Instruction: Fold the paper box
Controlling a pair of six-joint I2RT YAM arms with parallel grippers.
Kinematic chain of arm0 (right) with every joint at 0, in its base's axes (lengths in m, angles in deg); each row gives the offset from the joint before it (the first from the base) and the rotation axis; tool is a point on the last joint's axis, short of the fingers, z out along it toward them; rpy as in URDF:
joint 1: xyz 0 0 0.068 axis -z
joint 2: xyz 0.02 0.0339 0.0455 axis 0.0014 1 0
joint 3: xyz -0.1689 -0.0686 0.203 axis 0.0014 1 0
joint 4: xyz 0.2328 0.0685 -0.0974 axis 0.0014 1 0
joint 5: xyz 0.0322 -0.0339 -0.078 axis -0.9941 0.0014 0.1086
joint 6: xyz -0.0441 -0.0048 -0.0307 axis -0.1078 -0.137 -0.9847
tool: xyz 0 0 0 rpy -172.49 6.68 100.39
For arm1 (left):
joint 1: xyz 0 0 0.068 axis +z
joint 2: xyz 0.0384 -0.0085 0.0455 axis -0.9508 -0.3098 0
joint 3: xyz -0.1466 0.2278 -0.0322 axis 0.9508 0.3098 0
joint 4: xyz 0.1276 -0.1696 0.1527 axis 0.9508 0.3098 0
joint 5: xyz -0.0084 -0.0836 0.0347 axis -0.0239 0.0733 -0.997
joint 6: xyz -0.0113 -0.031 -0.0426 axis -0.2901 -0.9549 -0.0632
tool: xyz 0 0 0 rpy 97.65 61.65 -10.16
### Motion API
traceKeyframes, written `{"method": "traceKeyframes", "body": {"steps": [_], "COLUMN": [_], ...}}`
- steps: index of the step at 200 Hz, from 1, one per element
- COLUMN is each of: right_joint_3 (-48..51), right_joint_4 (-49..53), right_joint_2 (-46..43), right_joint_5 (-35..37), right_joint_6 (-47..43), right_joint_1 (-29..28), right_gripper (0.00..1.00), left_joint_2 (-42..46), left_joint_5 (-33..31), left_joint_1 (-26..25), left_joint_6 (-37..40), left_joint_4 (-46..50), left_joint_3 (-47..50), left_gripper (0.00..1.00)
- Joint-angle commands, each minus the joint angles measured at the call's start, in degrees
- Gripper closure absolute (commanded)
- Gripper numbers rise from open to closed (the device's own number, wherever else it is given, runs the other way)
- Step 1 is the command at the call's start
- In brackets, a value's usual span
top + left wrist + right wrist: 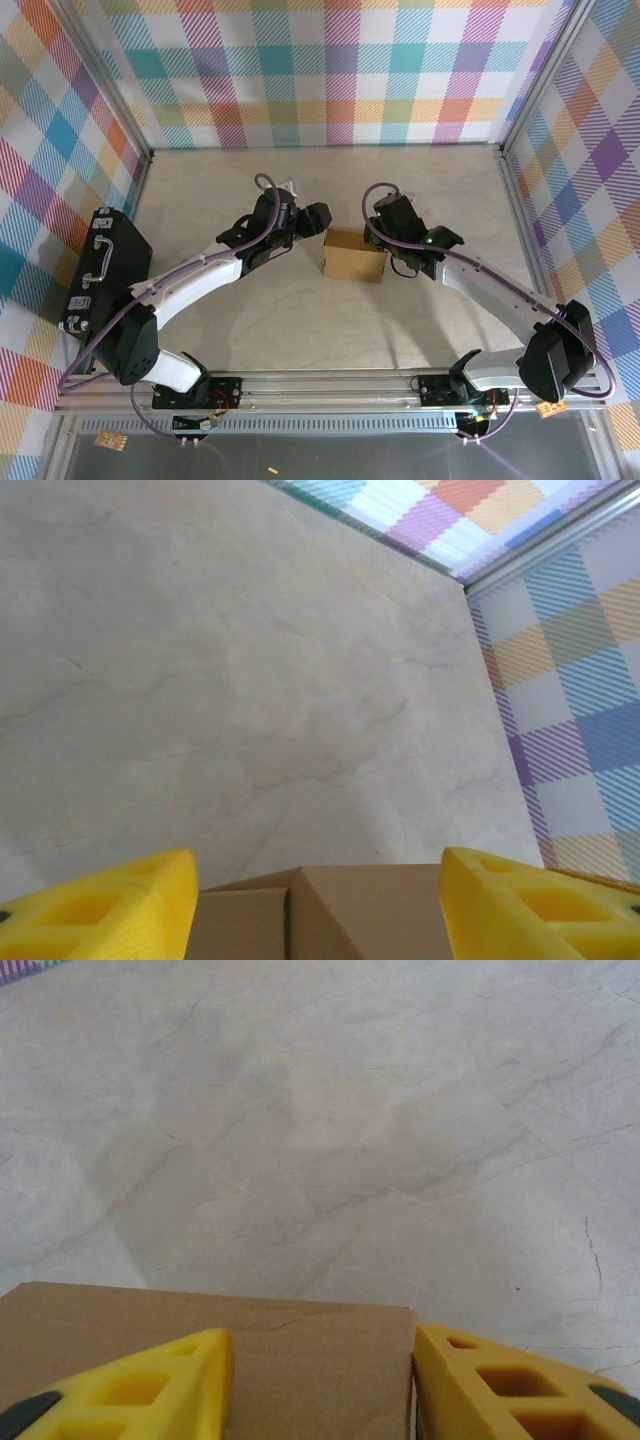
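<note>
1. Paper box (354, 254) sits mid-bench (300, 330), already a squarish block but still open at the top. Folding looks nearly done; any flaps left untucked can't be told.
2. Left gripper (318, 858): jaws apart, box end between them, no clamp seen.
3. Right gripper (320, 1332): half apart, astride the box corner; whether it's clamped, can't tell.

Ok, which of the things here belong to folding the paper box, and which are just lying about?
For the job:
- brown cardboard paper box
- left hand and right hand, one on either side of it

Lying about:
- black hard case with a handle, far left
</note>
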Motion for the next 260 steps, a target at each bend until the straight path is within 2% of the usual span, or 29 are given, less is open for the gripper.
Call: {"method": "traceKeyframes", "body": {"steps": [1, 43, 56, 67, 90, 113, 137, 157, 184, 211, 235, 260], "right_joint_3": [2.66, 4.49, 3.69, 2.06, -2.23, -2.62, 0.88, 5.32, 13.68, 12.34, 9.73, 14.33], "right_joint_4": [6.96, 6.88, 7.09, 8.23, 10.16, 10.88, 9.88, 9.83, 7.22, 8.09, 8.88, 4.93], "right_joint_2": [2.02, 1.21, 0.89, 0.12, -5.06, -9.01, -9.28, -8.29, -9.06, -10.25, -10.77, -9.69], "right_joint_5": [-3.01, -3.27, -3.60, -3.97, -5.23, -7.22, -10.58, -9.66, -8.29, -9.24, -8.91, -10.08], "right_joint_6": [-0.91, -1.11, -1.36, -1.36, -2.03, -3.15, -3.20, -2.01, -0.23, -1.27, -2.51, -2.20], "right_joint_1": [-0.59, -0.74, -0.74, -0.78, -0.50, 2.24, 5.65, 5.76, 5.72, 5.85, 5.85, 5.85], "right_gripper": [0.50, 0.50, 0.50, 0.45, 0.42, 0.41, 0.48, 0.55, 0.71, 0.70, 0.68, 0.68], "left_joint_2": [-2.52, 2.08, 1.78, 0.88, -1.12, -2.07, -2.81, -3.77, -4.81, -2.37, -0.85, -6.09], "left_joint_5": [5.33, 2.47, 2.87, 3.70, 5.32, 5.56, 5.88, 5.98, 3.14, 1.66, 2.84, 5.69], "left_joint_1": [0.20, 0.37, 0.37, 0.39, 0.39, 0.36, 0.28, 0.22, -0.34, -0.40, -0.41, -0.57], "left_joint_6": [-1.57, -1.47, -1.07, -1.13, -1.45, -1.88, -2.40, -2.63, -3.43, -4.21, -4.90, -7.66], "left_joint_4": [-3.92, -4.69, -4.65, -5.23, -6.75, -7.84, -8.93, -9.09, -7.43, -7.66, -7.32, -11.90], "left_joint_3": [4.55, 11.10, 11.32, 11.70, 12.11, 12.46, 12.75, 13.17, 16.07, 18.75, 18.22, 20.52], "left_gripper": [0.42, 0.53, 0.53, 0.52, 0.49, 0.48, 0.48, 0.49, 0.58, 0.70, 0.71, 0.71]}}
